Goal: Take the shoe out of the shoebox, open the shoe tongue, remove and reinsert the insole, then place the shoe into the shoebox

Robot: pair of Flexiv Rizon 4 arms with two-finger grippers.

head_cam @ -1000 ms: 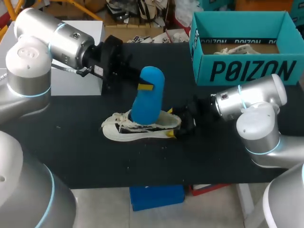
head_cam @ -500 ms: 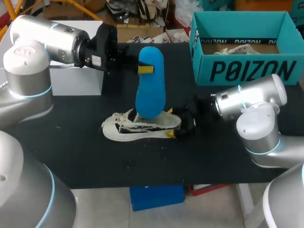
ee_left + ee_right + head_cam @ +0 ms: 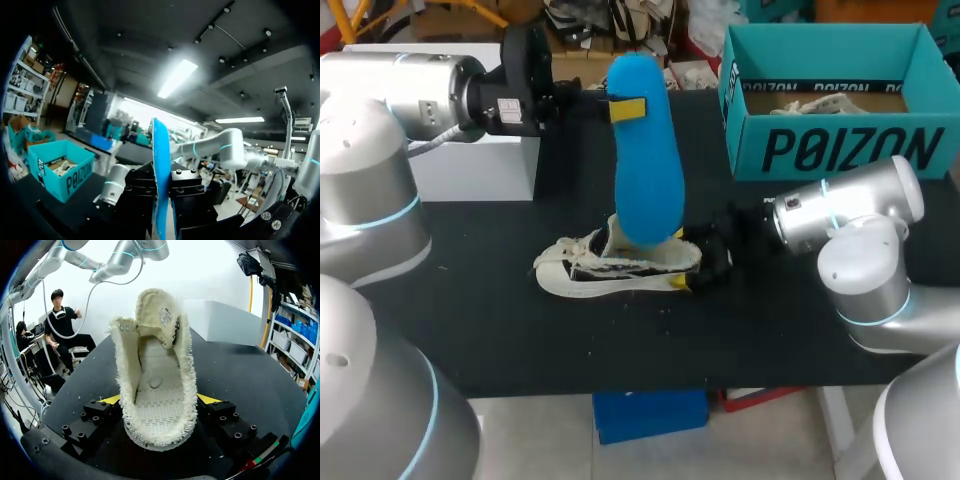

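A cream knit shoe [image 3: 610,268] stands on its sole on the black table [image 3: 520,330]. My right gripper [image 3: 679,260] is shut on its heel, one yellow tip on each side. In the right wrist view the shoe [image 3: 155,365] sits between the fingers [image 3: 111,399], its tongue folded back and its inside bare. My left gripper [image 3: 610,105] holds the blue insole [image 3: 645,170] by its top end, so it hangs upright above the shoe. Seen from the left wrist, the insole [image 3: 161,165] stands edge-on, clamped between the black finger blocks. The teal shoebox [image 3: 840,150] stands open at the back right.
A white box [image 3: 485,165] sits on the table's left side under my left arm. The shoebox [image 3: 60,172] holds the other shoe. Bare black table lies in front of the shoe.
My left gripper has risen, drawing the blue insole up out of the shoe until it hangs straight. The right arm and shoe stayed still.
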